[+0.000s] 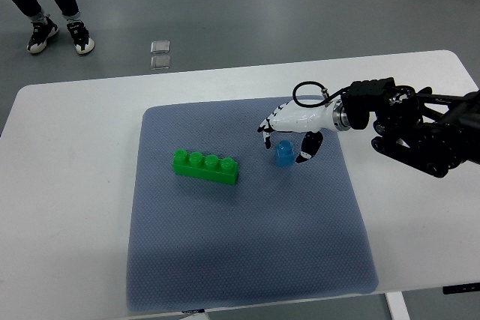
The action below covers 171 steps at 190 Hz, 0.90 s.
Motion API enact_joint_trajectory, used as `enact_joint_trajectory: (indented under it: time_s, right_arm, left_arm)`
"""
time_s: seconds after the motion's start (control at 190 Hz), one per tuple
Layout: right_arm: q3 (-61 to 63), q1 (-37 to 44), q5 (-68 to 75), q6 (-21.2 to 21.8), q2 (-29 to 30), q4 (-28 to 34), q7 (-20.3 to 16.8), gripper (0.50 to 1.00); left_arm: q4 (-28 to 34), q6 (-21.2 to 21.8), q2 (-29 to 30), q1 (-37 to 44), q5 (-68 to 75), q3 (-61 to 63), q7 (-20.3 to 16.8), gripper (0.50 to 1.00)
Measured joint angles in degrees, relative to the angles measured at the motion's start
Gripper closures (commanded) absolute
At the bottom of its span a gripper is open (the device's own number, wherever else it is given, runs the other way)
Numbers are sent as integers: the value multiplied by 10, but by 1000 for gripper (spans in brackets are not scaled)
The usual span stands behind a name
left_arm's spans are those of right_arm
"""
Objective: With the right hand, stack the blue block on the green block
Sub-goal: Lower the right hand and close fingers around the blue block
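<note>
We see a white table (67, 185) on a grey floor, covered by a blue-grey mat (247, 260) — a person's legs stand beyond it. On the mat, the blue block (284, 154) sits right of the green block (206, 166) — well apart from it. The right robot hand (289, 140) hovers over the blue block, fingers curled loosely around it without a clear grip.

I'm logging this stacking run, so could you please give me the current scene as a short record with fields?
surface: white table with a grey-blue mat
green block: long, four studs, lying on the mat, left of centre
blue block: small, on the mat, right of the green block, apart from it
right hand: over the blue block, fingers curved down around it; grasp unclear
left arm: not in view
stacking: not yet done
background: a person's legs on the floor
</note>
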Motion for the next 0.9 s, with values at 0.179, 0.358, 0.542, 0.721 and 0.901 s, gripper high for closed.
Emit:
enact_joint_trajectory:
  time_s: [0.179, 0.358, 0.542, 0.721, 0.901]
  right_arm:
    - [0, 0, 0, 0, 1, 0, 0, 599]
    - [0, 0, 0, 0, 1, 0, 1, 599]
    - [0, 0, 1, 1, 5, 1, 1, 599]
    - [2, 1, 1, 1, 6, 0, 0, 609]
    - [3, 0, 1, 1, 7, -1, 0, 668]
  left_arm:
    - [0, 0, 0, 0, 0, 0, 0, 500]
    - [0, 0, 0, 0, 0, 0, 0, 500]
    - [0, 0, 0, 0, 0, 0, 0, 500]
    - [0, 0, 0, 0, 0, 0, 0, 500]
    - [0, 0, 0, 0, 0, 0, 0, 500]
